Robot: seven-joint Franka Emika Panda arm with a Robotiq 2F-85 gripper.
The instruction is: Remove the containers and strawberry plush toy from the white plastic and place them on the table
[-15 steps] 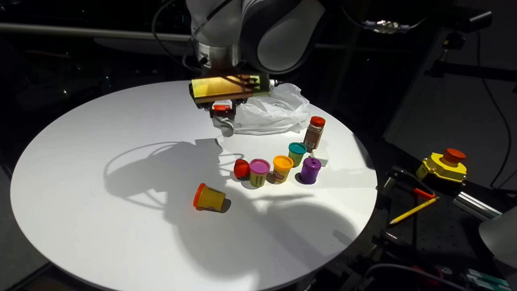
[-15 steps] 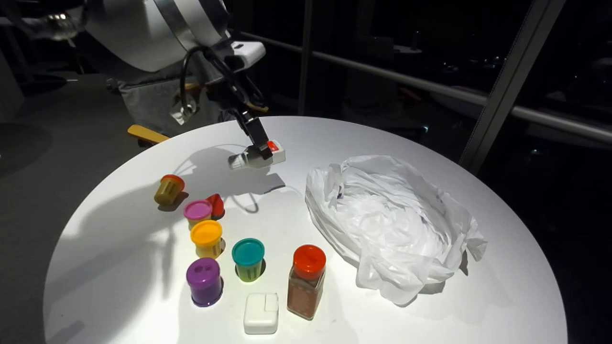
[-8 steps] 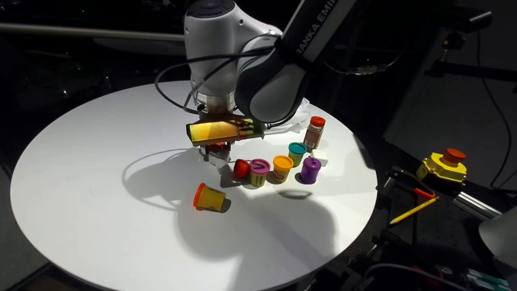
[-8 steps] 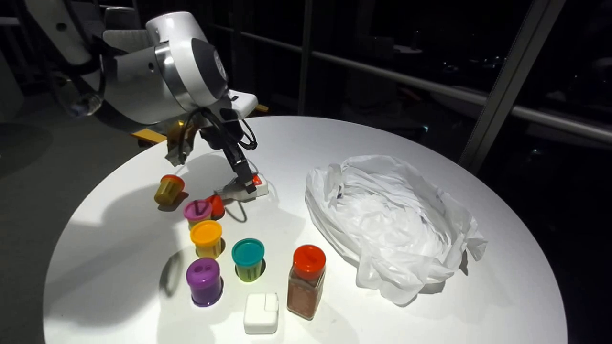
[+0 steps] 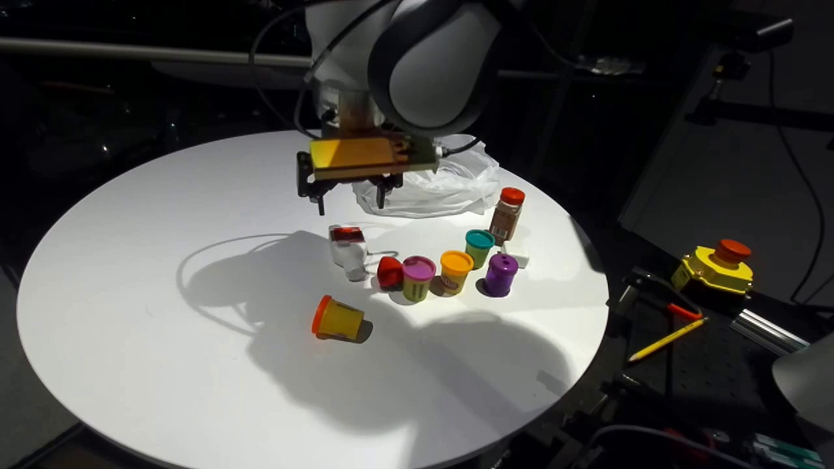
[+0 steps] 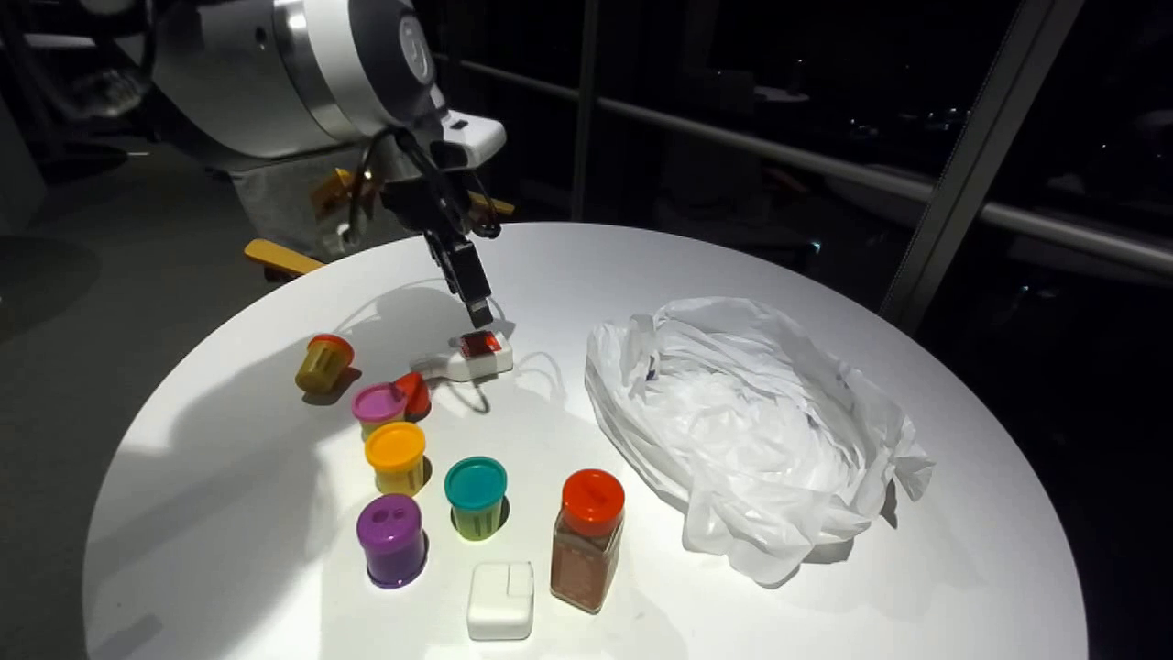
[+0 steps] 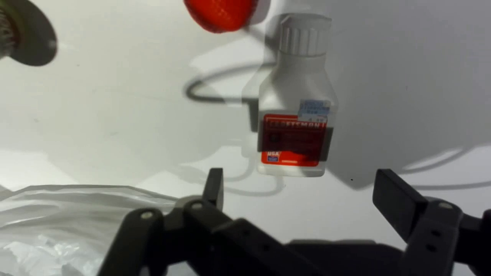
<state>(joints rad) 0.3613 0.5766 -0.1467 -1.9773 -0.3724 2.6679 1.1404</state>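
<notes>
My gripper (image 7: 299, 186) stands open above the table (image 5: 150, 273), nothing between its fingers. Just below lies a white bottle (image 7: 297, 92) with a red label, flat on the tabletop and apart from the fingertips. The strawberry plush toy (image 5: 389, 272) rests near the bottle's cap, beside the pink-lidded container (image 5: 417, 279). Several more containers are on the table: an orange-lidded one (image 5: 455, 272), a teal-lidded one (image 6: 476, 500), a purple one (image 6: 392, 541), and a red-capped jar (image 6: 586, 545). A yellow container (image 5: 340, 319) lies on its side. The white plastic (image 6: 637, 440) is a crumpled bag with no container visible inside.
A small white box (image 6: 500, 600) sits beside the red-capped jar. In an exterior view, an emergency-stop button (image 5: 717, 267) and a pencil (image 5: 669, 339) are off the table at the side.
The gripper came down with the white bottle, let it go on the table beside the strawberry, opened wide and rose again. The other objects have not moved.
</notes>
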